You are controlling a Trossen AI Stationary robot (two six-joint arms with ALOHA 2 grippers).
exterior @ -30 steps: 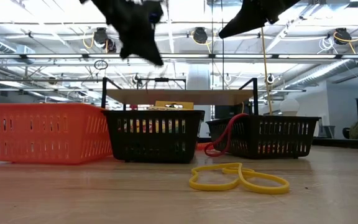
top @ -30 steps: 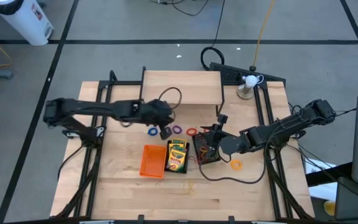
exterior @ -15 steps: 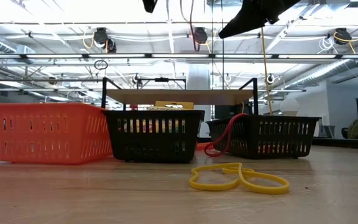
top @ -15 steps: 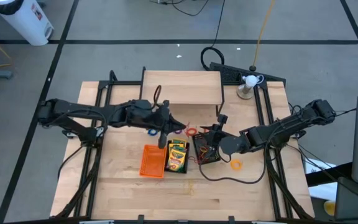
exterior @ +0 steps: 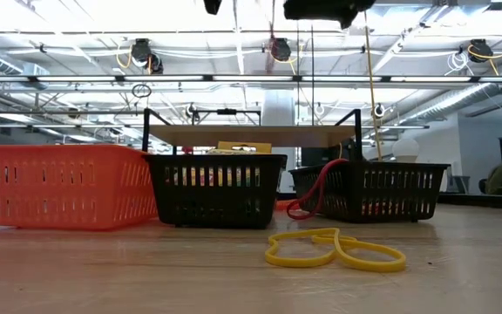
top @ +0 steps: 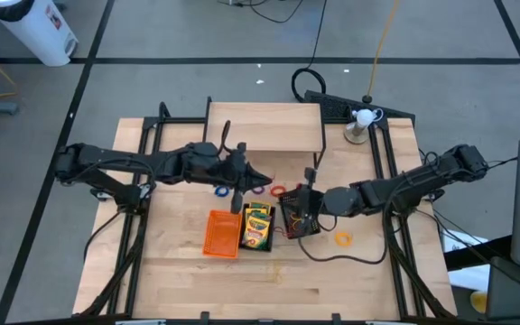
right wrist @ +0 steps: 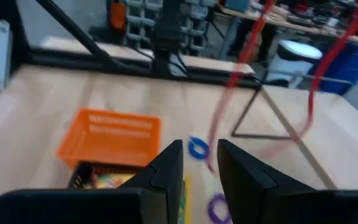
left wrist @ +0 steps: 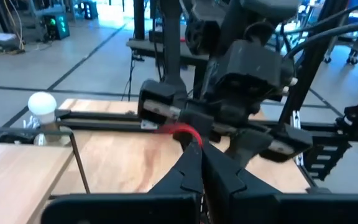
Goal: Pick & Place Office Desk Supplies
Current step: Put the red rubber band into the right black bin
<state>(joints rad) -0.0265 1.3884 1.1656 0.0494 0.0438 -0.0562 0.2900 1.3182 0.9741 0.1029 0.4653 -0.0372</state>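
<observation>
Both arms reach inward, raised above the trays.

The left gripper (left wrist: 197, 146), fingers pressed together, pinches a red band (left wrist: 180, 131) just ahead of its tips. The right gripper (right wrist: 199, 158) hangs beyond it with its fingers parted; a stretched red loop (right wrist: 229, 93) crosses before it, and I cannot tell whether it grips. Beyond it lie the orange tray (right wrist: 110, 134) and blue band (right wrist: 198, 148).

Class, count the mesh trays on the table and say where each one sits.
3, in a row: the orange tray at one end, a black tray holding crayon boxes in the middle, another black tray at the other end with a red band over its rim.
</observation>
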